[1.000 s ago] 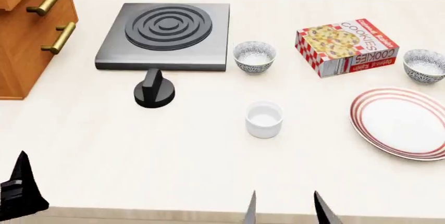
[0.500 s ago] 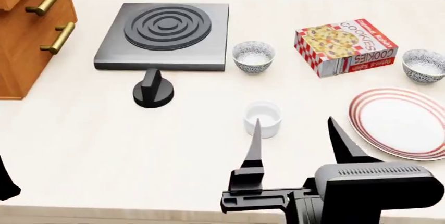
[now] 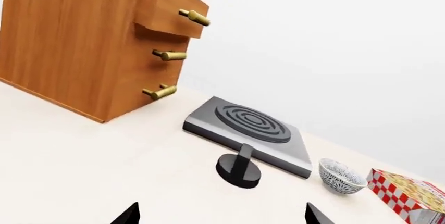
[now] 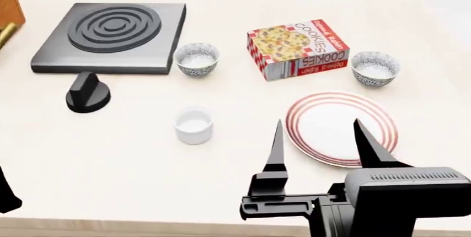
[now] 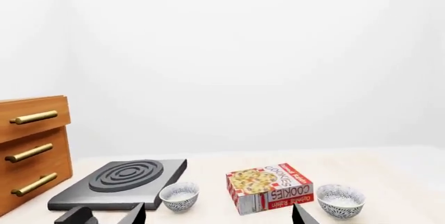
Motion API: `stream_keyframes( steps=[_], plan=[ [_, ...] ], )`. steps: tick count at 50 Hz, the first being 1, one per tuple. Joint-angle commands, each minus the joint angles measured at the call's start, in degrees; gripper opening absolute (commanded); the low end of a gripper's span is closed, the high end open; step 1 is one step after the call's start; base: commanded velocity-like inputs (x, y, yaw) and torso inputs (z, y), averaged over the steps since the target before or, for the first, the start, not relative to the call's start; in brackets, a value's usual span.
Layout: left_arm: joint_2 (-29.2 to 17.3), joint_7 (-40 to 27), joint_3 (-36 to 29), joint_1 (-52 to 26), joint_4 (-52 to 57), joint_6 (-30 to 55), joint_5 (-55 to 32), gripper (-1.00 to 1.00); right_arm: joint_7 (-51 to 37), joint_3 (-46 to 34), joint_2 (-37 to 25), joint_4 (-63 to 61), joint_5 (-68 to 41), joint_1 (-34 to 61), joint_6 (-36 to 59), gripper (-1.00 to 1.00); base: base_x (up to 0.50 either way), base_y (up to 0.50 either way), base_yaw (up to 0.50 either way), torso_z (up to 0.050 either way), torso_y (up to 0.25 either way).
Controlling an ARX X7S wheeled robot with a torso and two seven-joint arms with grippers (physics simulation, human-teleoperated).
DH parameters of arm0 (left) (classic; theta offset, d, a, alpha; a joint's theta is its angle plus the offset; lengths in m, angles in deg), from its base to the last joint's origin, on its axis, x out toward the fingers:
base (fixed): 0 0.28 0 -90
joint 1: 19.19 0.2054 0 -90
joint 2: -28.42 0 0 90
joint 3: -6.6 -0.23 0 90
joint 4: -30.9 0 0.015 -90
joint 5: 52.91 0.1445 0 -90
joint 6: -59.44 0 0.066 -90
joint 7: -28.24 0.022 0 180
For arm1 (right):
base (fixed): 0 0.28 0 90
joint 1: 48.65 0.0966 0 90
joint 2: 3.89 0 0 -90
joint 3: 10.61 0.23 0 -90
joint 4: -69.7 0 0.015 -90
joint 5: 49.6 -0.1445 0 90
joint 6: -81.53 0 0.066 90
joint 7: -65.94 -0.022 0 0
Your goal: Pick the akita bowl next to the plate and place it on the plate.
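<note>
**Akita bowl sits beside the plate, right gripper spread wide above the counter**

Akita bowl [image 4: 375, 68] stands upright on the pale counter [image 4: 118, 160], just beyond the far right rim of the plate [image 4: 341, 128] and apart from it. Nothing holds it. I see the same bowl in my right wrist view [image 5: 341, 201], to the right of the cookie box [image 4: 296, 48], which lies between it and the second patterned bowl [image 4: 196, 59]. That second bowl stands near the front right corner of the black hob [image 4: 110, 37], well apart from the plate.

My right gripper [image 4: 321, 142] hangs in the near foreground of the head view, its two black fingers parted wide and empty; the left finger shows over bare counter and the right one overlaps the plate's near rim. From this angle I cannot tell how high it is above the surface.

Of my left gripper [image 3: 218, 215] I see a bit at the left edge of the head view and two dark fingertips at the edge of the left wrist view, set far apart with nothing between them.

A plain white cup [image 4: 194, 125] stands on the counter left of the plate, and a black knob [image 4: 87, 93] sits in front of the hob. The wooden drawer cabinet [image 3: 83, 41] with brass handles stands at the far left.
</note>
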Motion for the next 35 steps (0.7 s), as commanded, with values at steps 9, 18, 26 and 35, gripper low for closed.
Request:
stream_keyframes(
  steps=[9, 18, 26, 35],
  plan=[
    [-0.4, -0.4, -0.5, 0.3, 0.3, -0.1, -0.3, 1.00, -0.7, 0.3, -0.6, -0.3, -1.2, 0.1, 0.1, 1.00, 0.00, -0.50, 0.00, 0.000, 0.000],
    [-0.5, -0.6, -0.6, 0.3, 0.3, -0.1, -0.5, 1.00, -1.0, 0.2, -0.9, -0.2, -1.5, 0.1, -0.1, 1.00, 0.00, -0.50, 0.00, 0.000, 0.000],
    [-0.7, -1.3, -0.7, 0.6, 1.7, 0.6, -0.9, 1.00, -1.1, 0.2, -1.3, -0.3, -1.7, -0.1, -0.4, 1.00, 0.00, -0.50, 0.00, 0.000, 0.000],
    [-0.8, -1.3, -0.9, 0.6, 1.3, 0.3, -0.9, 1.00, -1.5, 0.4, -1.4, -0.5, -2.0, -0.3, -0.8, 1.00, 0.00, -0.47, 0.00, 0.000, 0.000]
  ],
)
